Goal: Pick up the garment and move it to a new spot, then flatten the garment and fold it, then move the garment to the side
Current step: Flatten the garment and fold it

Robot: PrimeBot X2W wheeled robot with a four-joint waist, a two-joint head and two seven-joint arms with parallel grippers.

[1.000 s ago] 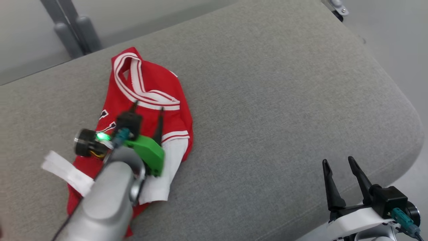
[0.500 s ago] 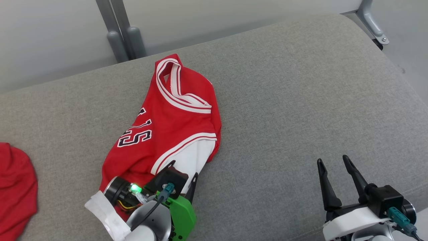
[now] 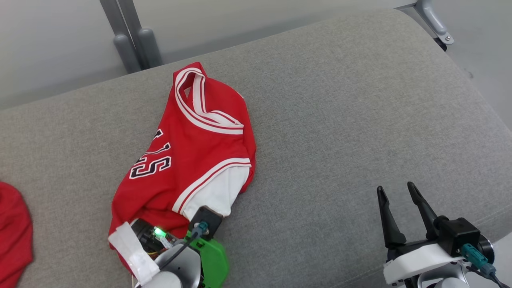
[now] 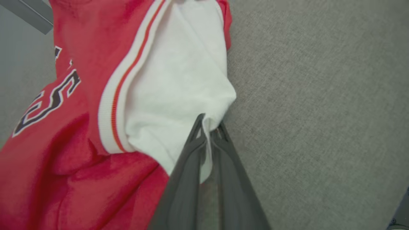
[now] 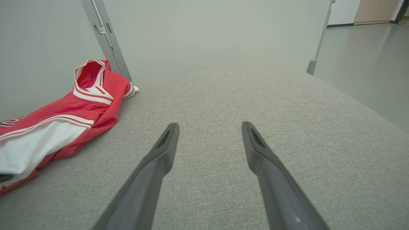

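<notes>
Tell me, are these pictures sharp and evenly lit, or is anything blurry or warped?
Head view: soft, even light, no glare, the jersey lettering crisp. Left wrist view: slightly blurred, the left fingers softest, being nearest the lens. Right wrist view: wide-angle stretch makes the right fingers loom large; the cushion weave is sharp.

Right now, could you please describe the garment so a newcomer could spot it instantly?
On the grey cushion, look left of centre for the crumpled red jersey. Unlike the plain red cloth at the left edge, it has white-striped trim, black lettering and a white sleeve pinched by the left gripper.
</notes>
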